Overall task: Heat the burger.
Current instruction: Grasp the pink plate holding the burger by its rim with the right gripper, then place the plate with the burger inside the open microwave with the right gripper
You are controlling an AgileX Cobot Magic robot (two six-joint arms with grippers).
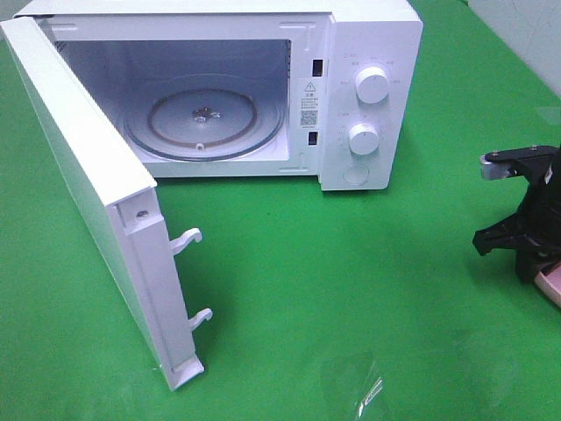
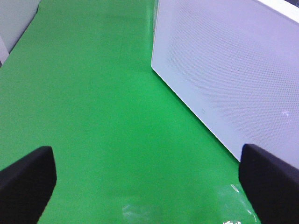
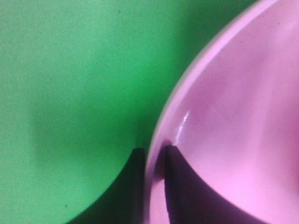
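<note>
The burger is out of view in every frame. In the right wrist view, my right gripper [image 3: 154, 149] is shut on the rim of a round pink plate [image 3: 233, 116], with one dark finger [image 3: 135, 186] outside the rim and the other inside. In the high view this arm [image 1: 526, 210] hangs at the far right edge over a sliver of the pink plate [image 1: 552, 288]. My left gripper [image 2: 149, 186] is open with nothing between its fingers, low over the green cloth beside the microwave door [image 2: 224, 70].
A white microwave [image 1: 372, 53] stands at the back, its cavity holding only a glass turntable [image 1: 206, 114]. Its door [image 1: 79, 167] is swung wide toward the front left. A shiny transparent patch [image 1: 355, 381] lies on the green cloth near the front.
</note>
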